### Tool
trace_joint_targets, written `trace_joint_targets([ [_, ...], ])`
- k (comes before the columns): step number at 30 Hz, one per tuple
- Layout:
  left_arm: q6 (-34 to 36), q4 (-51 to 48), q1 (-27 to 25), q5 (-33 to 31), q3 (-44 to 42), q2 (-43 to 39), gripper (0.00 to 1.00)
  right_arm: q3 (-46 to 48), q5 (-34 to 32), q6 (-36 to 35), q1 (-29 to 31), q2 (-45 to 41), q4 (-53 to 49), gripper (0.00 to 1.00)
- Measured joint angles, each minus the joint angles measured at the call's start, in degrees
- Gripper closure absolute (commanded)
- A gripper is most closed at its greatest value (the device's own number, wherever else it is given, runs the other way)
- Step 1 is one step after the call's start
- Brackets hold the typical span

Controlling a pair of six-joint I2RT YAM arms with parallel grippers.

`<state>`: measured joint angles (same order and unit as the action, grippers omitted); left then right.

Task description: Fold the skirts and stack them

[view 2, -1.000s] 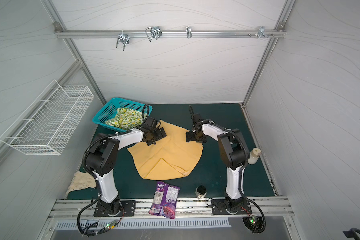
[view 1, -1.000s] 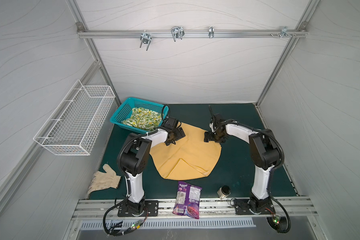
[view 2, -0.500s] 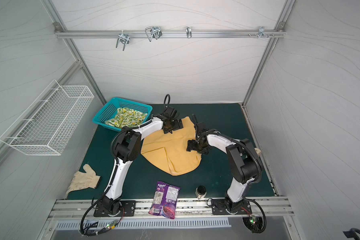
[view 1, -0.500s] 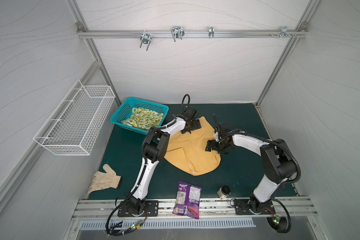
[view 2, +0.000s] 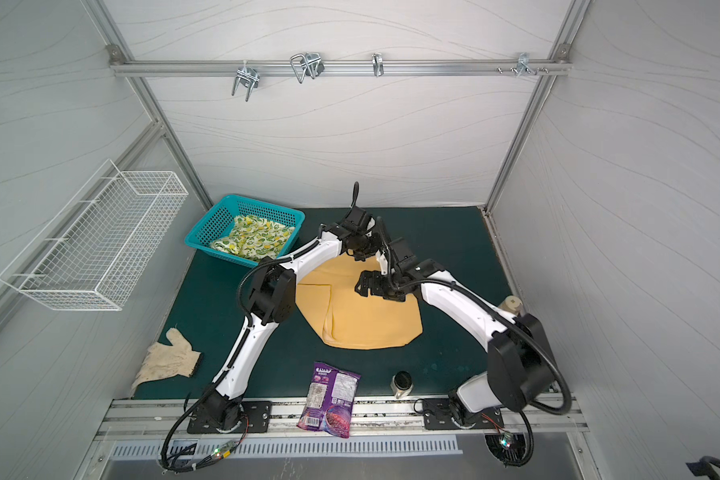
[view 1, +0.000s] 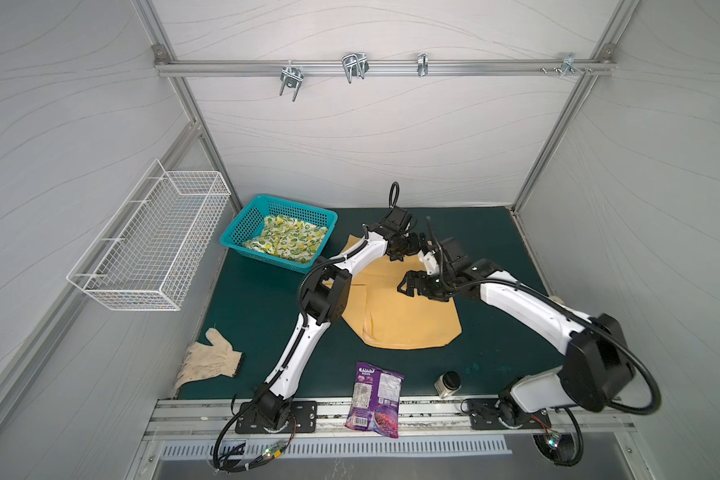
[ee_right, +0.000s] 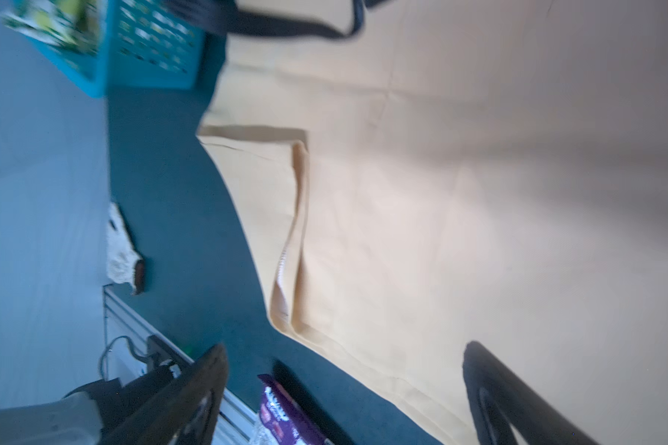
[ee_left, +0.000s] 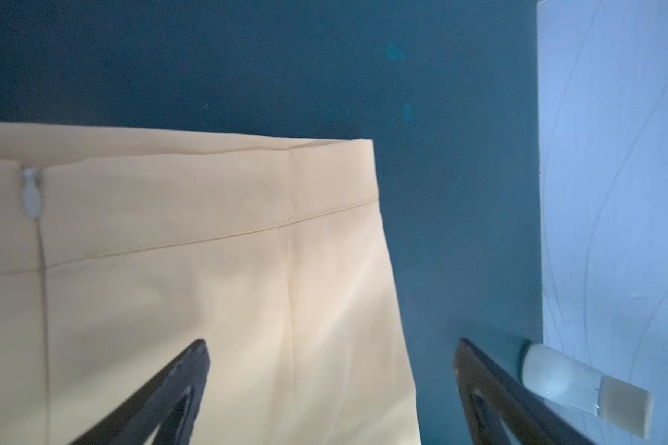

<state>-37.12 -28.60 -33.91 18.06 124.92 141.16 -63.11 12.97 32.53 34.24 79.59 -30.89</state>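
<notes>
The mustard-yellow skirt [view 1: 408, 316] [view 2: 371, 316] lies partly folded on the green mat, one flap doubled over its left part. My left gripper [view 1: 408, 249] [view 2: 364, 249] hovers open at the skirt's far edge. In the left wrist view, the left gripper [ee_left: 330, 343] holds nothing, and the waistband [ee_left: 209, 215] with its zip lies below. My right gripper [view 1: 408, 286] [view 2: 364, 284] hangs open over the skirt's middle. In the right wrist view the right gripper [ee_right: 344, 346] is empty above the skirt's near hem [ee_right: 363, 366]. The lemon-print skirt [view 1: 285, 241] [view 2: 252, 241] lies crumpled in the teal basket [view 1: 242, 232].
A purple snack bag [view 1: 375, 399] overhangs the front rail, with a small jar [view 1: 447, 382] to its right. A cloth glove [view 1: 208, 365] lies at the front left. A white wire basket [view 1: 154, 245] hangs on the left wall. A small bottle [view 2: 510, 305] stands at the right wall.
The yellow skirt went from spread flat to partly folded and narrower. My left gripper moved right along its far edge. My right gripper came forward over the cloth and opened a little wider.
</notes>
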Motion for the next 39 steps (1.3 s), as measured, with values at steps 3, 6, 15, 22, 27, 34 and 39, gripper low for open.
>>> trace_joint_targets([
  [3,-0.6,1.5,0.0,0.0,-5.9,-5.6,0.01,-1.4,-0.7,-1.2,-3.0,-4.9,-0.7,0.02],
  [6,-1.6,3.0,0.2,-0.5,-14.3,-14.4,0.01,-1.4,-0.1,-2.4,-7.6,-5.9,-0.8,0.01],
  [15,-5.4,11.4,0.6,-3.6,-40.6,-35.6,0.01,-3.7,0.0,-5.2,-13.7,7.5,-0.6,0.01],
  [22,-8.4,13.6,0.6,-7.0,-57.5,-37.1,0.01,-3.4,-0.5,-6.6,-15.6,17.1,0.9,0.01],
  [27,-9.0,13.9,0.6,-8.7,-59.9,-37.1,0.01,-0.8,-2.2,-6.7,-16.2,18.2,2.5,0.01],
  [34,-9.0,14.6,0.7,-11.0,-59.9,-35.6,0.01,0.9,-4.9,-6.9,-17.2,20.7,5.0,0.01],
  [39,-8.6,15.1,1.3,-11.7,-58.9,-34.1,0.01,1.2,-5.9,-6.9,-17.5,21.9,5.7,0.01],
])
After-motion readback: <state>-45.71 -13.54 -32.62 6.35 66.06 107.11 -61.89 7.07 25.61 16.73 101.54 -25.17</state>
